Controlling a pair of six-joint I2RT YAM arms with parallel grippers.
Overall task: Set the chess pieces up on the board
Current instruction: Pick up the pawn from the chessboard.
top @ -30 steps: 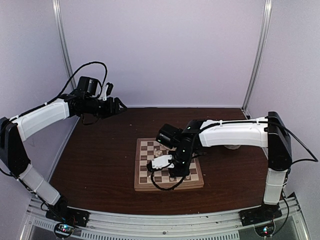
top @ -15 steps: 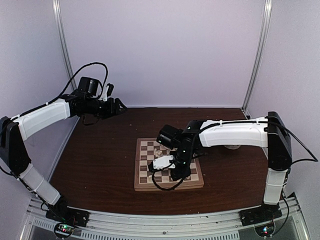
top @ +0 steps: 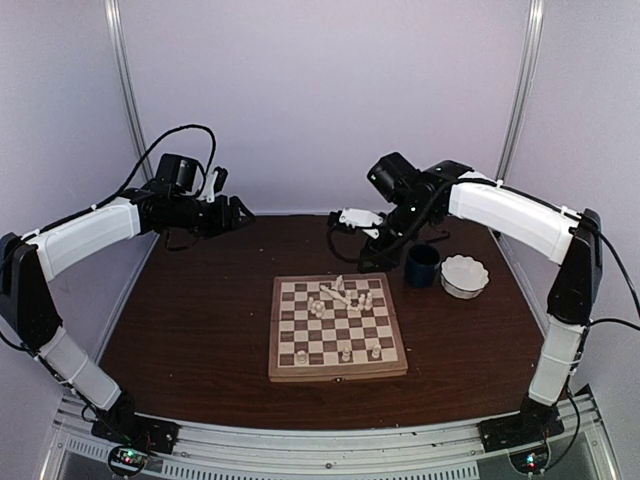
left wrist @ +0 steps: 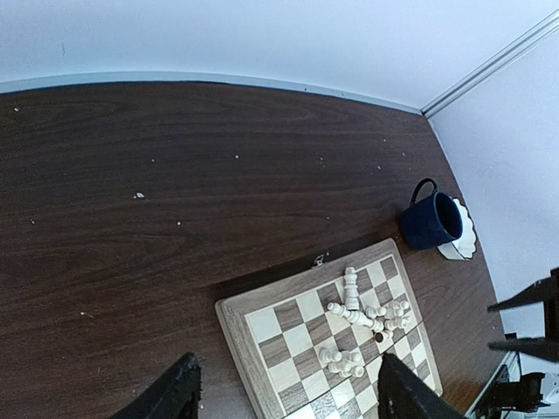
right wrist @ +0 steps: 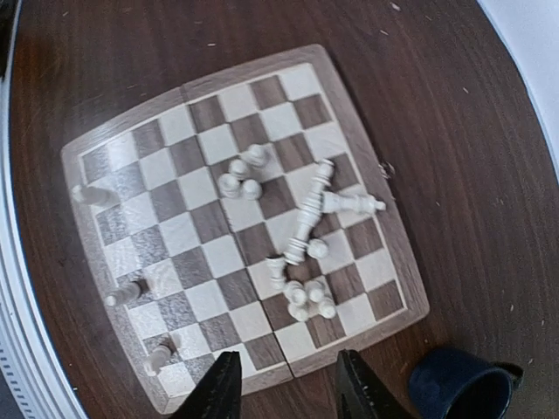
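The board (top: 287, 372) lies at the table's middle. The cream-white chess pieces (top: 340, 295) mostly lie toppled in a heap on its far half, and three (top: 346, 353) stand along its near row. My right gripper (top: 374, 252) hangs open and empty above the table behind the board. In the right wrist view its fingers (right wrist: 224, 388) frame the board's right rim (right wrist: 288, 367), with the heap (right wrist: 306, 227) beyond. My left gripper (top: 238, 212) is open and empty, high at the back left. In the left wrist view it (left wrist: 284, 403) looks down on the board (left wrist: 236, 325) and pieces (left wrist: 360, 312).
A dark blue mug (top: 421, 266) and a white scalloped bowl (top: 464, 275) stand right of the board's far corner. The mug also shows in both wrist views (left wrist: 430, 220) (right wrist: 458, 390). Walls close the back and sides.
My right arm has lifted off the board's near right part and swung up and back, behind the board. The pieces, mug and bowl are now uncovered. The left arm has not moved.
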